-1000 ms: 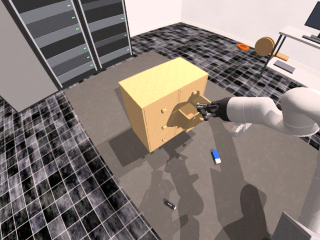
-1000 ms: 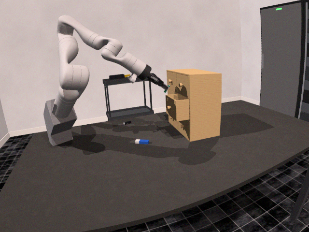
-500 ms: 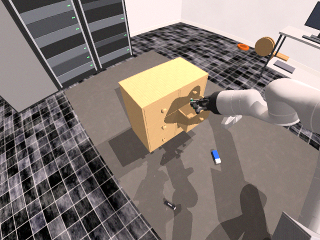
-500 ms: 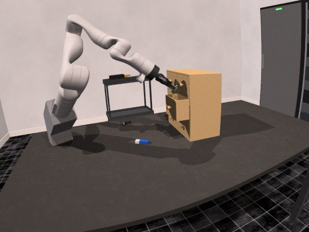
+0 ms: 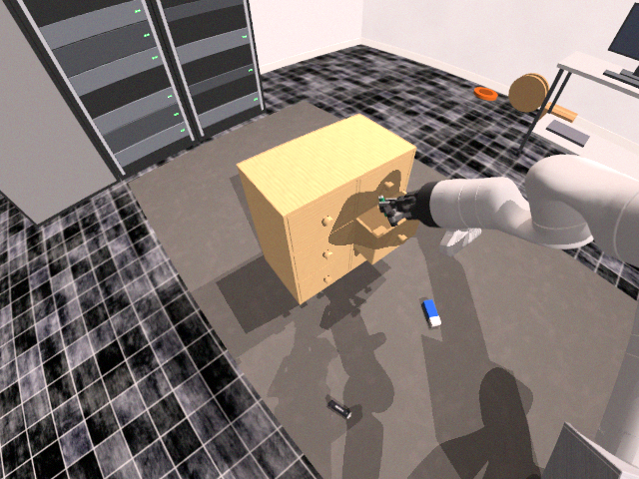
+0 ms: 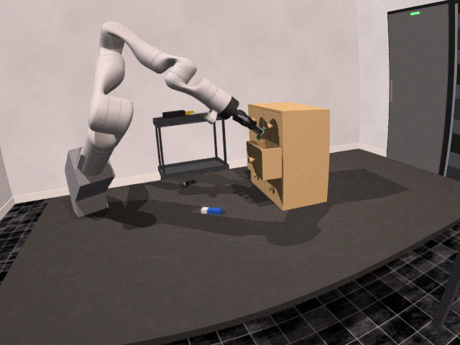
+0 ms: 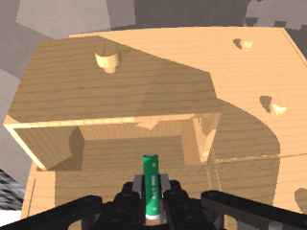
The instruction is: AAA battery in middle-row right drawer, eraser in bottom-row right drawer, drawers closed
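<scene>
Condition of the fingers (image 5: 385, 205) (image 6: 261, 131): narrow, holding 1 green battery (image 5: 381, 200) (image 6: 258, 136) (image 7: 152, 192) between their tips. The battery is above the open drawer (image 5: 385, 251) (image 6: 272, 164) (image 7: 62, 86), near the front of the chest (image 5: 324, 165) (image 6: 304, 159) (image 7: 182, 53), and has not been deposited. The drawer concerned is the right one of the middle row; its front stands well out from the chest.

The chest has 6 drawers in 3 rows of 2 and stands upright. The 3 left drawers appear pushed in, as does the top right one.

The eraser (image 5: 431, 311) (image 6: 211, 210), blue with 1 white end, lies flat on the tabletop (image 5: 541, 309) (image 6: 148, 278) in front of the chest, outside any drawer. 1 dark cylinder (image 5: 339, 407) (image 6: 189, 182) lies on its side on the tabletop, well apart from the eraser.
</scene>
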Tool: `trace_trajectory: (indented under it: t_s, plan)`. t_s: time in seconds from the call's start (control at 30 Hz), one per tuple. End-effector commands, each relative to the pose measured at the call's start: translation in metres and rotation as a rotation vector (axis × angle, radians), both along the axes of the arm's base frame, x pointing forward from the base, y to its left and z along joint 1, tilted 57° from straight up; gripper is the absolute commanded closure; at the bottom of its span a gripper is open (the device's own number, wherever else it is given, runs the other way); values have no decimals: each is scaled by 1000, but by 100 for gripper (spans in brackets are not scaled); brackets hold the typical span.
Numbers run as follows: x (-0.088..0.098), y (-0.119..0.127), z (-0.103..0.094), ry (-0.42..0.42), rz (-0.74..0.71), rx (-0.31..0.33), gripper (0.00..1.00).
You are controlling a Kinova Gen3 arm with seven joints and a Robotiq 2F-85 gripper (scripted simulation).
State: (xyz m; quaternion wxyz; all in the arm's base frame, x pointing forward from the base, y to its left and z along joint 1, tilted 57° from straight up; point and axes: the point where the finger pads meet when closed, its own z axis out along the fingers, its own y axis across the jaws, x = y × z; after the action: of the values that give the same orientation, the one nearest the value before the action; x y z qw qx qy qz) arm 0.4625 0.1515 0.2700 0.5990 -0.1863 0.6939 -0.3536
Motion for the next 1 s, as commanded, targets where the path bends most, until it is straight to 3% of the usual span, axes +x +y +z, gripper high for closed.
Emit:
trace_trajectory:
  t_s: [0.0,0.97]
  plan:
    - [1,1,0,7,3,-8,95]
    - [-1,-2,1,6,0,-7,95]
